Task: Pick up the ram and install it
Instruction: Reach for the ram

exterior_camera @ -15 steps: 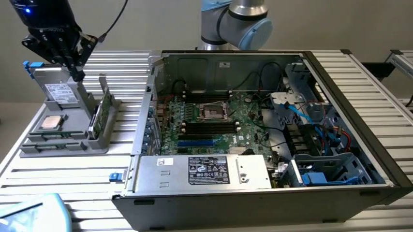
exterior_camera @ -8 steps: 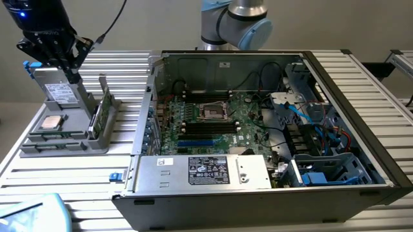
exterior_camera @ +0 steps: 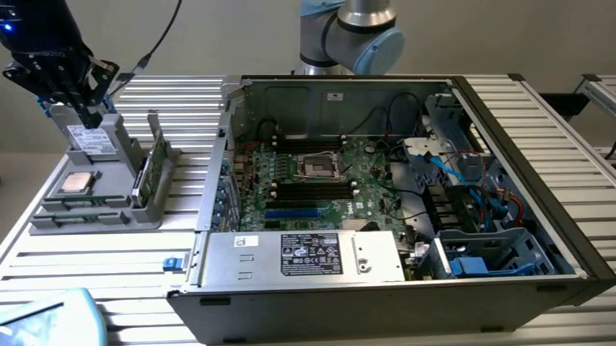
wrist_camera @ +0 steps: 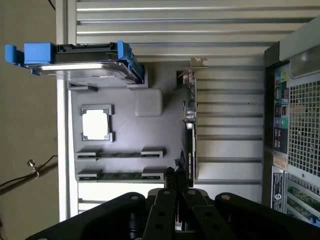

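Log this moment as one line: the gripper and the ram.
gripper: shut, holding nothing, above grey holder tray | long flat green ram stick: lying in tray slot, untouched | install: not done

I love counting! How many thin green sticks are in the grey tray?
2. One stick lies beside the square silver chip; the other stick lies next to it, at the grey tray's edge. The upright card may hide more.
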{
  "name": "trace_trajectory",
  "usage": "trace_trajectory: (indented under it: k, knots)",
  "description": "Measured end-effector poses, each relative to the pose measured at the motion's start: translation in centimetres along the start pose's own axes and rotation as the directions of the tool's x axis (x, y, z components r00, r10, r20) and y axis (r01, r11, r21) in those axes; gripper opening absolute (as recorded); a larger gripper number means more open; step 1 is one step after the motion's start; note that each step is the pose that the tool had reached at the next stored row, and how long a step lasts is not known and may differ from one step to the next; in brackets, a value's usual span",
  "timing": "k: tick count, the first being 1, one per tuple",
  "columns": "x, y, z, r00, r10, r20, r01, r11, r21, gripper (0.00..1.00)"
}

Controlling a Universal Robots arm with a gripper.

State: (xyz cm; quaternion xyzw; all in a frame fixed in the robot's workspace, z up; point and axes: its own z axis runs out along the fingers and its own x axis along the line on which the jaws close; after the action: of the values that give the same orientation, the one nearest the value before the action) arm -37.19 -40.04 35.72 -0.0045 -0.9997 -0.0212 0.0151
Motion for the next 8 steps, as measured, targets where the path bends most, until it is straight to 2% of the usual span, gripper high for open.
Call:
trace_trajectory:
  k: [3,8]
  knots:
    - [1.1,-0.13,0.27,1.0000,0.000,-0.0027,0.000,1.0000,0.0000,0.10]
    - [2.3,-0.61,0.92,0.9999,-0.002,-0.0134,0.002,1.0000,0.0002,0.10]
